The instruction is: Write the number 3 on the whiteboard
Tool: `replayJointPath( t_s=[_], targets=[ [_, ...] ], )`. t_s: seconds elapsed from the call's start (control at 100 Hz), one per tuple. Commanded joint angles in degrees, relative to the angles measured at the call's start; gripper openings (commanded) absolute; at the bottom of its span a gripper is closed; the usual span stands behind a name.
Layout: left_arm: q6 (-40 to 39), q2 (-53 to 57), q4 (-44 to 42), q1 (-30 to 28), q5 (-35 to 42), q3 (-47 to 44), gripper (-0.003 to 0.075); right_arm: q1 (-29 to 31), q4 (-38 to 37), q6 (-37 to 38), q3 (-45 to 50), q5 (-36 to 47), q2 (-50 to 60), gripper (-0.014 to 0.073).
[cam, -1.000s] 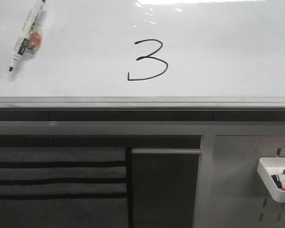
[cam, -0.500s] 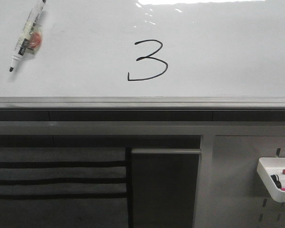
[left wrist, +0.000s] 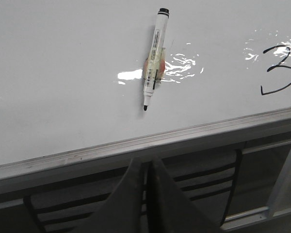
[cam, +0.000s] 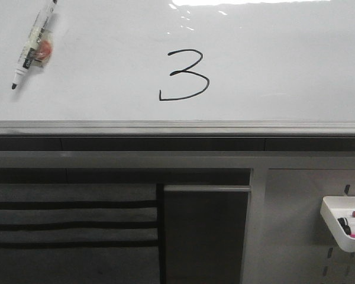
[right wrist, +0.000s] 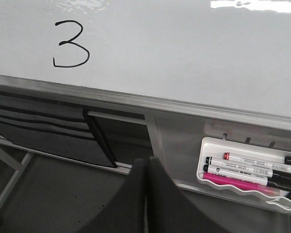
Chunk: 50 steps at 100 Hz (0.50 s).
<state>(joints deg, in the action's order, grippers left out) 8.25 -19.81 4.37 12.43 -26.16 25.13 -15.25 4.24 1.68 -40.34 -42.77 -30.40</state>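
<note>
One black number 3 [cam: 184, 75] drawn mid-whiteboard [cam: 284, 71], above grey lower edge. Uncapped marker [cam: 31, 46] stuck to board at far left, tip down. Left gripper [left wrist: 146, 194] fingers pressed together, empty. Right gripper [right wrist: 146, 194] likewise closed, empty, beside marker tray [right wrist: 203, 160].

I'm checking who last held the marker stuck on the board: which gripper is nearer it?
Left. Its gripper sits just below the marker; the right gripper is by the marker tray.

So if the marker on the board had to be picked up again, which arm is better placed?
Left, probably. The marker lies left of the 3, directly ahead of the left gripper; the right gripper faces the tray.
</note>
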Motion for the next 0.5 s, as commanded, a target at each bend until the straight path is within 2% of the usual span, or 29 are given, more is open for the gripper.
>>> replayJointPath(
  t_s=[0.0, 0.13, 0.33, 0.49],
  targets=[
    [-0.7, -0.4, -1.6, -0.1, 4.7, 1.3, -0.0018, 0.2, -0.6, 0.0, -1.4, 3.5, -0.2, -0.0074],
    [-0.7, 2.5, -4.4, -1.6, 9.5, -2.5, -0.0018, 0.2, -0.6, 0.0, -1.4, 3.5, -0.2, -0.0074],
    [-0.7, 11.9, -3.6, -6.9, 26.2, -16.0, -0.0018, 0.2, -0.6, 0.0, -1.4, 3.5, -0.2, -0.0074],
    [-0.7, 21.8, -1.8, -9.2, 28.3, -23.6, -0.0018, 0.2, -0.6, 0.0, -1.4, 3.5, -0.2, -0.0074]
  ],
)
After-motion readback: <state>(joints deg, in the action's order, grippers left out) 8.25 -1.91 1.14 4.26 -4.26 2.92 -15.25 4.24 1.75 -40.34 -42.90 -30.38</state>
